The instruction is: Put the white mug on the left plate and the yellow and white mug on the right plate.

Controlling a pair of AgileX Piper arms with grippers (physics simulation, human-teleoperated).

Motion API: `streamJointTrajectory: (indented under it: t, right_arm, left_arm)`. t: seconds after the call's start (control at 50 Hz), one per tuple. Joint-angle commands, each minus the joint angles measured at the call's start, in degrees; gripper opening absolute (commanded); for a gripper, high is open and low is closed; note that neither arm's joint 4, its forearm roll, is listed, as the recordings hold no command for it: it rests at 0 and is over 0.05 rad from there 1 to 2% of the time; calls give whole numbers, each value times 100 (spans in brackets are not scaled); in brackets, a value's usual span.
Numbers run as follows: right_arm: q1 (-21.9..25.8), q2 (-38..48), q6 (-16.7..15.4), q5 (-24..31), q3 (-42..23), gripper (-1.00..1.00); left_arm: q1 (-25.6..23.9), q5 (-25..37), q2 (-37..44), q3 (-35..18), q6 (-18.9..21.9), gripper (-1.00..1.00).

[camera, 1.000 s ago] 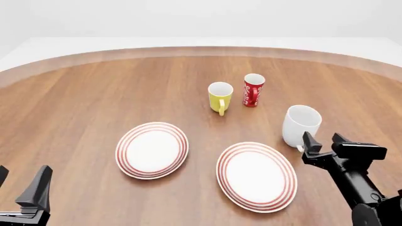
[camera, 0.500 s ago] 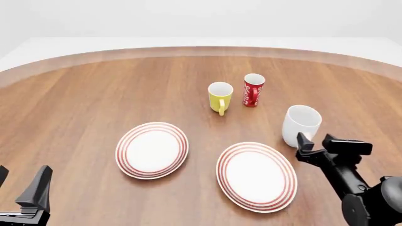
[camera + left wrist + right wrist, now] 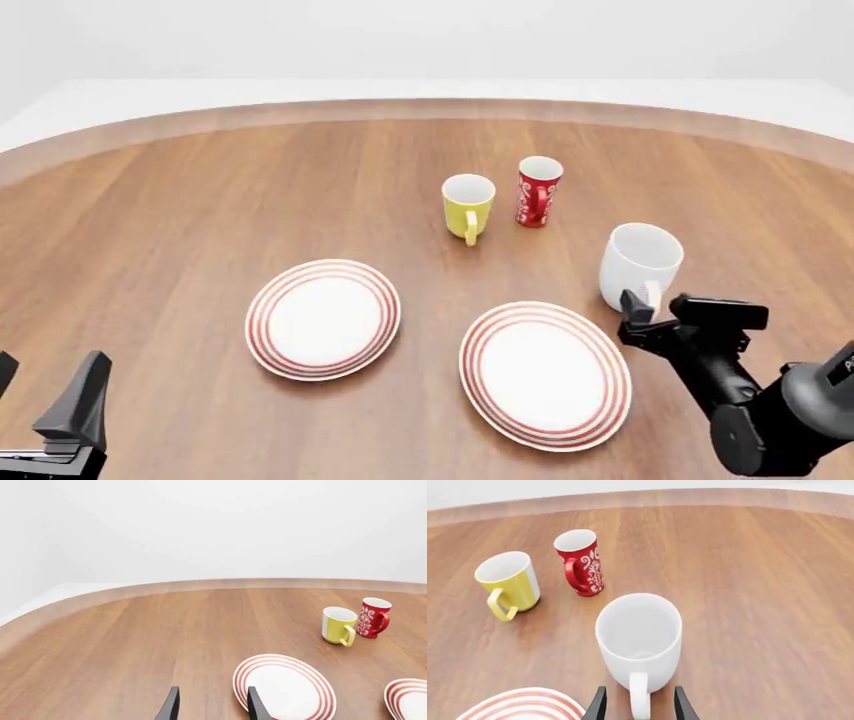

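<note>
White and glossy, the white mug (image 3: pixel 641 262) stood upright on the wooden table (image 3: pixel 200 200), just beyond the right plate (image 3: pixel 545 375) and off its far right edge, handle turned toward the right gripper (image 3: pixel 651 318). That gripper was open, its two fingers straddling the handle in the wrist view (not yet touching it, as far as could be judged). The step in hand seemed to be the grasp of this mug; next the jaws would need to close on the handle and lift. The left gripper (image 3: pixel 210 707) waited open near the left plate (image 3: pixel 323 318).
</note>
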Motion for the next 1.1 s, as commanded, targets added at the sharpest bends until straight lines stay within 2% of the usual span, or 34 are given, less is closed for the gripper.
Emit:
streamJointTrajectory:
  t: [0.02, 0.54, 0.56, 0.9, 1.1]
  right_arm:
    - [-12, 258, 90, 69, -153, 100]
    - [44, 411, 121, 283, -369, 100]
    - [47, 404, 120, 289, -370, -100]
    - [20, 22, 56, 379, -201, -100]
    - [85, -716, -7, 712, -24, -100]
  left_arm:
    - [0, 0, 0, 0, 0, 100]
    - [0, 0, 0, 0, 0, 100]
    - [0, 0, 0, 0, 0, 100]
    - [0, 0, 0, 0, 0, 100]
    - [0, 0, 0, 0, 0, 100]
